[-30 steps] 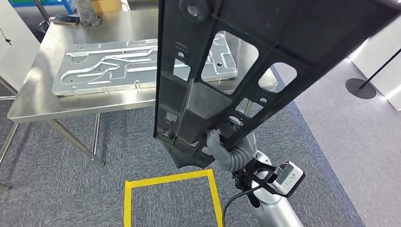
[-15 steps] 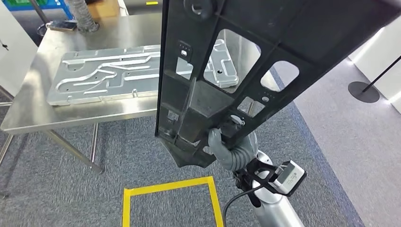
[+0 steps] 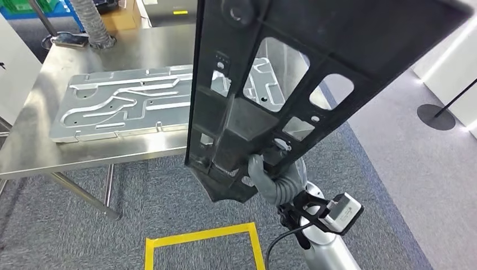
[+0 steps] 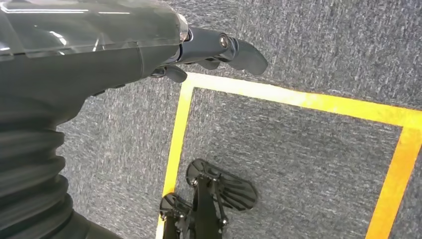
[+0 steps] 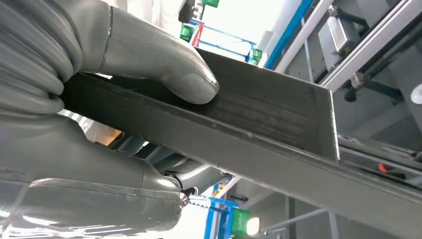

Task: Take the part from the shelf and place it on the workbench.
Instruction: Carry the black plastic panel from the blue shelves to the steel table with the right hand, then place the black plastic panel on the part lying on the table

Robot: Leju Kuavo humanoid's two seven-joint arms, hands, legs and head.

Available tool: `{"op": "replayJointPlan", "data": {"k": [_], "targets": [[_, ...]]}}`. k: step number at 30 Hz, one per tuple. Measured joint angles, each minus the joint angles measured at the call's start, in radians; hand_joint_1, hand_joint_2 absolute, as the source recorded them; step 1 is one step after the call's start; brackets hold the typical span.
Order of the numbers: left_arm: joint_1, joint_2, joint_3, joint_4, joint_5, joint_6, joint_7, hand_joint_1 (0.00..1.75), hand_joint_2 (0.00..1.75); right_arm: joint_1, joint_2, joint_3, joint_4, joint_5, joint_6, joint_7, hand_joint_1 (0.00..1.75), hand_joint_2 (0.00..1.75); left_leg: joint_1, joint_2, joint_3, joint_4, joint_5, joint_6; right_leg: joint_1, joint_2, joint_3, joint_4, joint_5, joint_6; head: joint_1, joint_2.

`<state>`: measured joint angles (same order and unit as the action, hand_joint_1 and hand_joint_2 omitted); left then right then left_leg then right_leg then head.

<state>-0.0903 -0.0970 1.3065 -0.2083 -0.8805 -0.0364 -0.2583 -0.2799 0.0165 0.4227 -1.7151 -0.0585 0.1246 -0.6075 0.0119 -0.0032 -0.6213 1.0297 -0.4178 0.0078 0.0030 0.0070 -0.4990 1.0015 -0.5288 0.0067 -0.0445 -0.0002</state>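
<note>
Workbench (image 3: 121, 147) nearer; right robot hand (image 3: 269, 179) grips part (image 3: 270, 84).

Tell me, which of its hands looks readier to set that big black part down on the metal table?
The right hand, probably. It already grips the black part at its lower end, in front of the steel workbench. The left hand hangs over the carpet with its fingers holding nothing.

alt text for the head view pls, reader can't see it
The robot's right hand grips the lower end of a large black slotted part, held up in front of a steel workbench. A grooved metal plate lies on the bench; yellow floor tape marks the grey carpet below.
</note>
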Motion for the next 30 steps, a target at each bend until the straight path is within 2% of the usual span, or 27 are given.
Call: {"op": "replayJointPlan", "data": {"k": [2, 3, 5, 6, 7, 8, 10, 11, 12, 14, 16, 17, 18, 19, 21, 22, 23, 24, 25, 26, 27, 28, 30], "targets": [[-0.003, 0.000, 0.000, 0.000, 0.000, -0.001, -0.001, 0.00, 1.75, -0.003, 0.000, 0.000, -0.002, 0.002, -0.003, 0.001, 1.75, 1.75, 0.003, -0.001, 0.010, -0.006, -0.006, 0.011, -0.003, -0.002, -0.018, 0.047, -0.026, 0.012, 0.000, 0.000], [-0.003, -0.001, 0.000, 0.000, 0.000, -0.001, -0.002, 0.00, 1.75, -0.004, 0.000, 0.000, -0.002, 0.003, -0.006, 0.002, 1.75, 1.75, 0.004, -0.001, 0.015, -0.008, -0.010, 0.015, -0.006, -0.002, -0.048, 0.101, -0.048, 0.016, 0.000, 0.000], [-0.004, 0.000, 0.000, 0.000, 0.001, -0.002, -0.002, 0.00, 1.75, -0.003, -0.002, 0.000, -0.002, 0.005, -0.011, 0.005, 1.75, 1.75, 0.003, -0.001, 0.023, -0.008, -0.019, 0.020, -0.009, -0.002, -0.139, 0.242, -0.091, 0.023, 0.000, 0.000], [-0.003, 0.000, 0.000, 0.000, 0.002, -0.002, -0.002, 0.00, 1.75, 0.000, -0.004, 0.000, -0.002, 0.004, -0.014, 0.007, 1.75, 1.75, 0.003, -0.001, 0.028, -0.008, -0.025, 0.020, -0.010, -0.002, -0.178, 0.288, -0.093, 0.024, 0.000, 0.000], [-0.003, 0.000, 0.000, 0.000, 0.004, -0.002, -0.002, 0.00, 1.75, 0.003, -0.006, 0.000, -0.004, 0.001, -0.014, 0.009, 1.75, 1.75, 0.002, -0.003, 0.036, -0.008, -0.031, 0.020, -0.010, -0.002, -0.199, 0.297, -0.072, 0.024, 0.000, 0.000], [-0.002, 0.000, 0.000, 0.000, 0.006, -0.003, -0.003, 0.00, 1.75, 0.006, -0.011, -0.001, -0.007, -0.004, -0.012, 0.011, 1.75, 1.75, 0.002, -0.004, 0.046, -0.008, -0.038, 0.020, -0.010, -0.002, -0.200, 0.266, -0.032, 0.021, 0.000, 0.000], [-0.001, 0.000, 0.001, 0.000, 0.009, -0.005, -0.004, 0.00, 1.75, 0.012, -0.023, -0.008, -0.018, -0.014, 0.001, 0.014, 1.75, 1.75, 0.001, -0.007, 0.066, -0.010, -0.054, 0.017, -0.006, -0.002, -0.160, 0.133, 0.067, 0.008, 0.000, 0.000], [-0.002, -0.001, 0.001, 0.000, 0.010, -0.007, -0.004, 0.00, 1.75, 0.015, -0.028, -0.012, -0.025, -0.017, 0.008, 0.017, 1.75, 1.75, 0.000, -0.008, 0.074, -0.010, -0.060, 0.013, -0.002, -0.003, -0.139, 0.075, 0.096, 0.000, 0.000, 0.000], [-0.002, -0.002, 0.002, 0.000, 0.010, -0.008, -0.004, 0.00, 1.75, 0.018, -0.032, -0.018, -0.032, -0.019, 0.014, 0.019, 1.75, 1.75, -0.001, -0.009, 0.078, -0.011, -0.066, 0.008, 0.002, -0.003, -0.127, 0.038, 0.109, -0.006, 0.000, 0.000], [-0.002, -0.002, 0.002, 0.000, 0.010, -0.010, -0.005, 0.00, 1.75, 0.025, -0.039, -0.029, -0.043, -0.017, 0.020, 0.023, 1.75, 1.75, -0.001, -0.007, 0.084, -0.018, -0.073, -0.004, 0.007, -0.003, -0.119, 0.018, 0.102, -0.015, 0.000, 0.000], [-0.004, -0.001, 0.003, 0.000, 0.011, -0.010, -0.006, 0.00, 1.75, 0.028, -0.043, -0.038, -0.052, -0.011, 0.021, 0.026, 1.75, 1.75, -0.002, -0.003, 0.092, -0.018, -0.082, -0.014, 0.002, -0.001, -0.107, 0.005, 0.098, -0.022, 0.000, 0.000], [-0.005, -0.001, 0.003, 0.000, 0.012, -0.010, -0.007, 0.00, 1.75, 0.027, -0.044, -0.042, -0.055, -0.005, 0.020, 0.027, 1.75, 1.75, -0.002, -0.002, 0.087, 0.002, -0.095, -0.018, -0.002, -0.001, -0.098, -0.003, 0.097, -0.026, 0.000, 0.000], [-0.006, -0.001, 0.003, 0.000, 0.013, -0.011, -0.008, 0.00, 1.75, 0.025, -0.044, -0.046, -0.057, 0.003, 0.018, 0.029, 1.75, 1.75, -0.002, -0.002, 0.069, 0.045, -0.116, -0.022, -0.006, -0.002, -0.088, -0.009, 0.095, -0.031, 0.000, 0.000], [-0.005, -0.001, 0.003, 0.000, 0.014, -0.012, -0.008, 0.00, 1.75, 0.021, -0.044, -0.052, -0.057, 0.012, 0.015, 0.033, 1.75, 1.75, -0.001, -0.002, 0.037, 0.108, -0.143, -0.025, -0.005, -0.002, -0.081, -0.012, 0.091, -0.034, 0.000, 0.000], [-0.003, -0.001, 0.003, 0.000, 0.016, -0.013, -0.009, 0.00, 1.75, 0.012, -0.045, -0.072, -0.053, 0.029, 0.008, 0.048, 1.75, 1.75, 0.000, -0.002, -0.046, 0.245, -0.186, -0.030, -0.004, -0.003, -0.072, -0.011, 0.082, -0.038, 0.000, 0.000], [-0.002, -0.001, 0.003, 0.000, 0.017, -0.013, -0.010, 0.00, 1.75, 0.004, -0.045, -0.085, -0.048, 0.037, 0.004, 0.057, 1.75, 1.75, 0.001, -0.002, -0.073, 0.277, -0.182, -0.031, -0.004, -0.003, -0.067, -0.011, 0.077, -0.038, 0.000, 0.000], [-0.001, 0.000, 0.004, 0.000, 0.018, -0.013, -0.011, 0.00, 1.75, -0.006, -0.046, -0.100, -0.040, 0.048, -0.002, 0.068, 1.75, 1.75, 0.001, -0.002, -0.082, 0.270, -0.157, -0.031, -0.004, -0.002, -0.060, -0.010, 0.071, -0.037, 0.000, 0.000], [-0.001, 0.000, 0.004, 0.000, 0.018, -0.014, -0.013, 0.00, 1.75, -0.020, -0.047, -0.117, -0.030, 0.062, -0.009, 0.080, 1.75, 1.75, 0.001, -0.002, -0.070, 0.222, -0.113, -0.030, -0.004, -0.002, -0.053, -0.009, 0.065, -0.035, 0.000, 0.000], [-0.001, 0.000, 0.004, 0.000, 0.018, -0.014, -0.014, 0.00, 1.75, -0.038, -0.049, -0.132, -0.017, 0.080, -0.018, 0.092, 1.75, 1.75, 0.001, -0.001, -0.045, 0.149, -0.064, -0.027, -0.004, -0.001, -0.045, -0.007, 0.058, -0.032, 0.000, 0.000], [-0.002, 0.000, 0.004, 0.000, 0.018, -0.015, -0.015, 0.00, 1.75, -0.058, -0.051, -0.148, 0.001, 0.105, -0.033, 0.105, 1.75, 1.75, -0.001, 0.001, -0.016, 0.077, -0.030, -0.024, -0.002, 0.000, -0.039, -0.005, 0.051, -0.028, 0.000, 0.000], [-0.002, 0.001, 0.004, 0.000, 0.017, -0.016, -0.016, 0.00, 1.75, -0.081, -0.055, -0.161, 0.022, 0.133, -0.050, 0.119, 1.75, 1.75, -0.002, 0.001, 0.004, 0.025, -0.010, -0.019, 0.000, 0.001, -0.036, -0.003, 0.045, -0.023, 0.000, 0.000], [-0.003, 0.001, 0.004, 0.000, 0.017, -0.017, -0.017, 0.00, 1.75, -0.107, -0.061, -0.174, 0.049, 0.167, -0.071, 0.132, 1.75, 1.75, -0.003, 0.001, 0.015, -0.003, -0.004, -0.014, 0.002, 0.002, -0.035, -0.001, 0.041, -0.018, 0.000, 0.000], [-0.003, 0.001, 0.004, 0.000, 0.015, -0.018, -0.018, 0.00, 1.75, -0.169, -0.075, -0.191, 0.124, 0.267, -0.128, 0.161, 1.75, 1.75, -0.005, 0.000, 0.017, -0.012, -0.010, -0.002, 0.002, 0.003, -0.036, -0.002, 0.037, -0.008, 0.000, 0.000]]}}
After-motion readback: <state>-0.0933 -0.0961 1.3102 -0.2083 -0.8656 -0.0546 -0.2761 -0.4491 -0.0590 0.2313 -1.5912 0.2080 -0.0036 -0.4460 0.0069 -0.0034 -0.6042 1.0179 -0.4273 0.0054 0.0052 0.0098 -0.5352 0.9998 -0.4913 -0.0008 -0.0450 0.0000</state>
